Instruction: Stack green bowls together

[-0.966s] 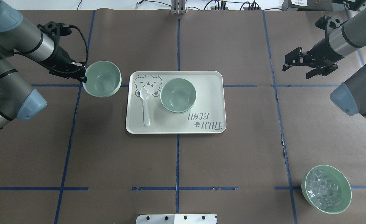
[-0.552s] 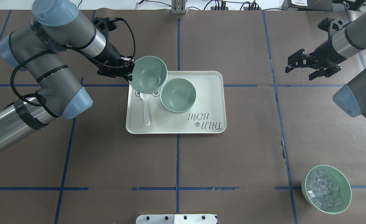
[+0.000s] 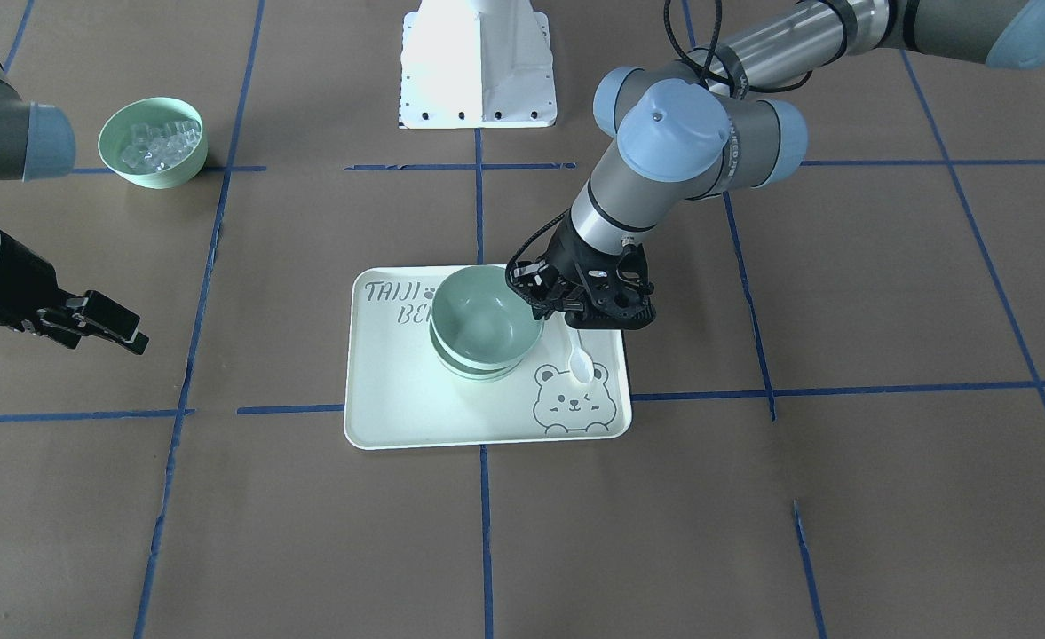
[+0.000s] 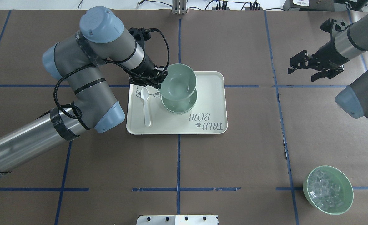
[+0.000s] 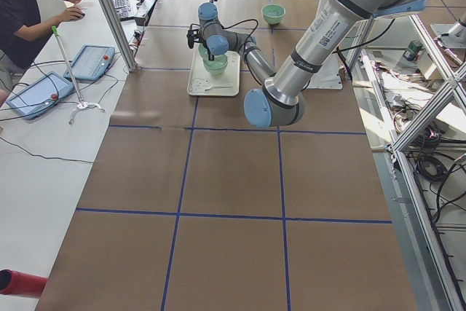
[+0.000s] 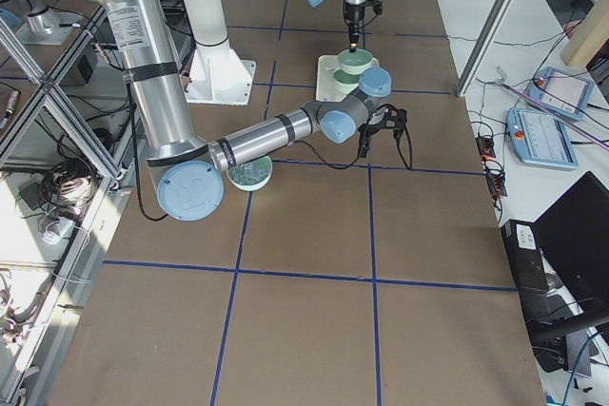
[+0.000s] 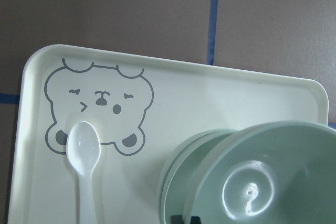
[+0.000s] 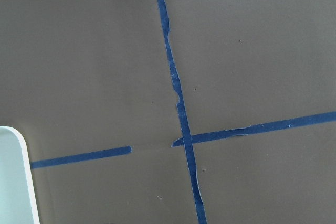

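While the left claw [image 4: 162, 80] has the carried bowl [image 4: 181, 82] pinched by the rim on its own side, the step in hand, as we judge it, is seating that bowl into the nested bowls [image 4: 180, 106] on the bear-print tray [image 4: 215, 93]. To do it well, we would bring the carried bowl's centre over the centre of the nest and level its rim. We would then lower it straight down until it settles, and only then let the fingers part. Releasing off-centre could leave it cocked on the lower rim or nudge the nest across the tray. The white plastic spoon [image 4: 146, 107] lies just beside the nest on the arm's side, so the claw should come away upward rather than sweep sideways.

From the front the carried bowl looks almost home. From the wrist it sits a little to one side of the rims below (we cannot tell whether they touch). All the bowls are small, round, smooth and plain, pale mint outside and a duller grey-green inside. The nest shows what look like two rims.

The right claw [image 4: 309, 67] hangs with its fingers apart and nothing in them, well away over the worktop [image 4: 234, 156].
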Controlling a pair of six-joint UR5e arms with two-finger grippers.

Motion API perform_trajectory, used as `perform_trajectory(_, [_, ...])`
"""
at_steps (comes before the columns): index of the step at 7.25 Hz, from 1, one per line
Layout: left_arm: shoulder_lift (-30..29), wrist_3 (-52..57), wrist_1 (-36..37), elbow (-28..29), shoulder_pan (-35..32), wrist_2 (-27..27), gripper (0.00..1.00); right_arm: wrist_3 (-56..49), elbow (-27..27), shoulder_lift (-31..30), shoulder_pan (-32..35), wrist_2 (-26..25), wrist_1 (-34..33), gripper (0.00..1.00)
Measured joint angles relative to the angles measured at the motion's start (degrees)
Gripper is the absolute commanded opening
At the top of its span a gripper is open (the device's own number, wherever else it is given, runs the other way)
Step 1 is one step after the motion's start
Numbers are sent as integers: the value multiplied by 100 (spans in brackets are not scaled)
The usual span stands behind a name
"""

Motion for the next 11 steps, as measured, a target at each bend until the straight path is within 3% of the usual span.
perform_trajectory(1, [-2, -4, 0, 0, 26, 8, 20, 0, 0, 1, 0, 0, 0, 100])
perform_trajectory(2, [4, -6, 0, 3, 78, 11, 99, 0, 0, 4, 0, 0, 0, 100])
perform_trajectory(5, [78, 41, 3, -24, 271, 426, 100, 0, 32, 2, 8, 0, -6, 100])
perform_trajectory(7, [392, 418, 35, -345, -12, 499, 100, -43, 33, -40, 48, 0, -16, 100])
perform_trajectory(9, [1252, 1480, 57, -1150, -668, 175, 100, -624, -2, -201, 245, 0, -60, 100])
perform_trajectory(11, [2482, 2968, 37, -1898, -1395, -59, 100, -1806, -42, -405, 712, 5, -386, 100])
